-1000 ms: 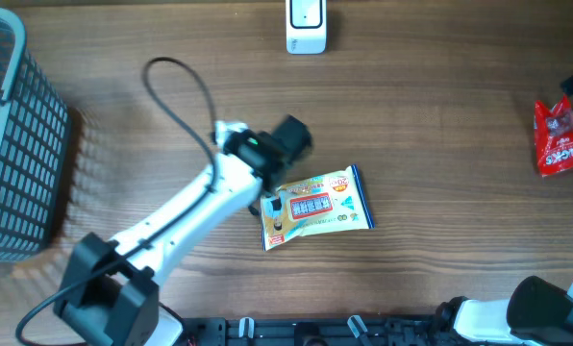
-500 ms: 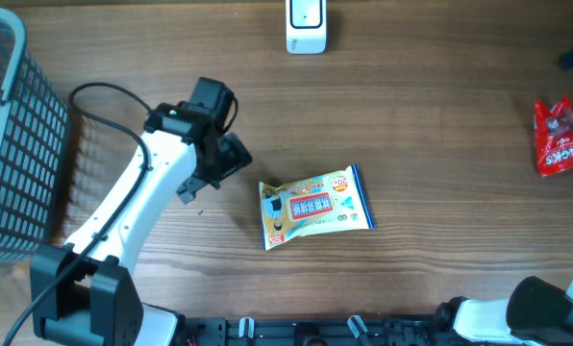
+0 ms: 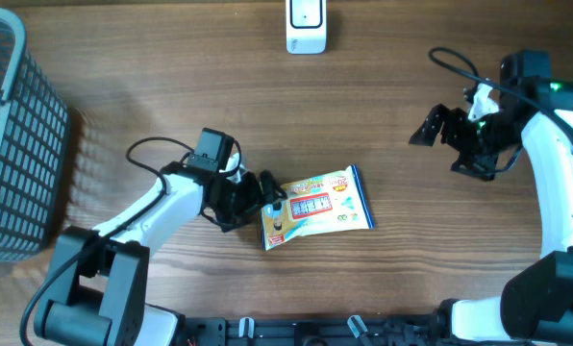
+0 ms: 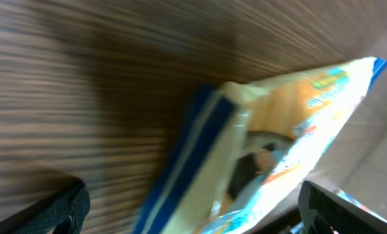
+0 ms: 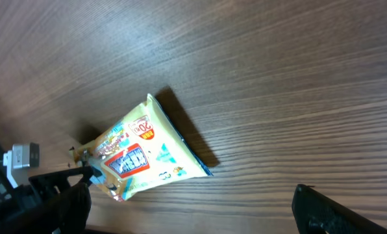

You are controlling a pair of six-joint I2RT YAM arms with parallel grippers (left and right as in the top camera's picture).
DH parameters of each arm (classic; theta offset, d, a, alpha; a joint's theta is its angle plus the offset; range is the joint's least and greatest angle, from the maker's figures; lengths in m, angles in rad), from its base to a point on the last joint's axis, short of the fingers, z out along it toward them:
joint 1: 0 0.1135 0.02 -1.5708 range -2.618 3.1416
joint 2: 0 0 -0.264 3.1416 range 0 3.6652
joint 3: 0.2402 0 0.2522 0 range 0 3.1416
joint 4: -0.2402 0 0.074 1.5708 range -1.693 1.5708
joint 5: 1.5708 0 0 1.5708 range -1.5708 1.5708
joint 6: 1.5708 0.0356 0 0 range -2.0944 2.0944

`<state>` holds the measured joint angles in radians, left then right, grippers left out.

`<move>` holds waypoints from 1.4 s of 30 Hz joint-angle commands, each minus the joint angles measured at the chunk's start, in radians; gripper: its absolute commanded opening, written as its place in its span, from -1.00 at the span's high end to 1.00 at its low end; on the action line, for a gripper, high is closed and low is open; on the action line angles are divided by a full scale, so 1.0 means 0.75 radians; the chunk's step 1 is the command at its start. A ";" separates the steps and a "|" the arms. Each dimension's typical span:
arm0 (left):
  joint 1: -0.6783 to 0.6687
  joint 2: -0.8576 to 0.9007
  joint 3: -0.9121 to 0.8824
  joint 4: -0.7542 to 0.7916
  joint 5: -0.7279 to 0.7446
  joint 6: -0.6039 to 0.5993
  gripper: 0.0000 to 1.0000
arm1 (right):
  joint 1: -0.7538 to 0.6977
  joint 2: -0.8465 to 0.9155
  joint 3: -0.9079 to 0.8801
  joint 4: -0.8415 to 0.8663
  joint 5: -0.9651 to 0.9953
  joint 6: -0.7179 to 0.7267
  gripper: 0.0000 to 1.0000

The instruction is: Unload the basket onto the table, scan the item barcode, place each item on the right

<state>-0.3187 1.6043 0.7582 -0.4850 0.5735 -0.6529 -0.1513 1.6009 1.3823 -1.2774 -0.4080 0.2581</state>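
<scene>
The item, a yellow snack packet [image 3: 317, 207] with blue ends, lies flat on the wooden table just below centre. My left gripper [image 3: 265, 197] is at its left end, open, and the packet [image 4: 258, 149] lies blurred between the wide-set fingers [image 4: 54, 211]. My right gripper [image 3: 447, 146] hangs open over bare wood at the right, well away from the packet [image 5: 141, 156], which shows in the right wrist view ahead and to the left of its own gripper [image 5: 193, 221]. No barcode shows in any view.
A white scanner [image 3: 306, 25] stands at the table's far edge, top centre. A grey mesh basket [image 3: 12, 144] fills the left side. The left arm's black cable [image 3: 157, 146] loops beside it.
My left gripper swung away to the upper left, then came back to the packet's left end with its jaws wide. The right arm came in from the right edge.
</scene>
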 commanded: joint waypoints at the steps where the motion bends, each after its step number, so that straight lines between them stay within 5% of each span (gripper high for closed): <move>1: -0.055 0.023 -0.034 0.084 0.102 -0.085 -1.00 | 0.005 -0.004 -0.017 0.011 -0.055 -0.031 -0.99; 5: -0.096 0.114 -0.034 0.169 0.175 -0.154 -0.91 | 0.005 -0.004 -0.017 0.011 -0.055 -0.036 -1.00; 11: -0.095 0.130 -0.034 0.200 0.195 -0.193 0.92 | 0.005 -0.004 -0.021 0.001 -0.055 -0.066 -0.99; 18: -0.002 0.043 -0.017 0.226 0.121 -0.188 0.92 | 0.013 -0.004 -0.022 -0.003 -0.050 -0.105 -0.99; 24: 0.040 -0.344 0.089 0.105 -0.161 -0.190 0.92 | 0.121 -0.004 -0.022 0.031 -0.049 -0.110 -0.99; 31: 0.040 -0.790 0.177 -0.065 -0.424 -0.407 0.92 | 0.314 -0.004 -0.022 0.165 0.025 -0.141 -0.99; 42: 0.040 -1.014 0.229 -0.175 -0.634 -0.548 0.92 | 0.517 -0.004 -0.022 0.393 0.066 -0.345 -0.97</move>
<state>-0.2939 0.8673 0.8669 -0.6037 0.1795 -1.0367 0.2146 1.6009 1.3670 -1.0199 -0.3691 0.0921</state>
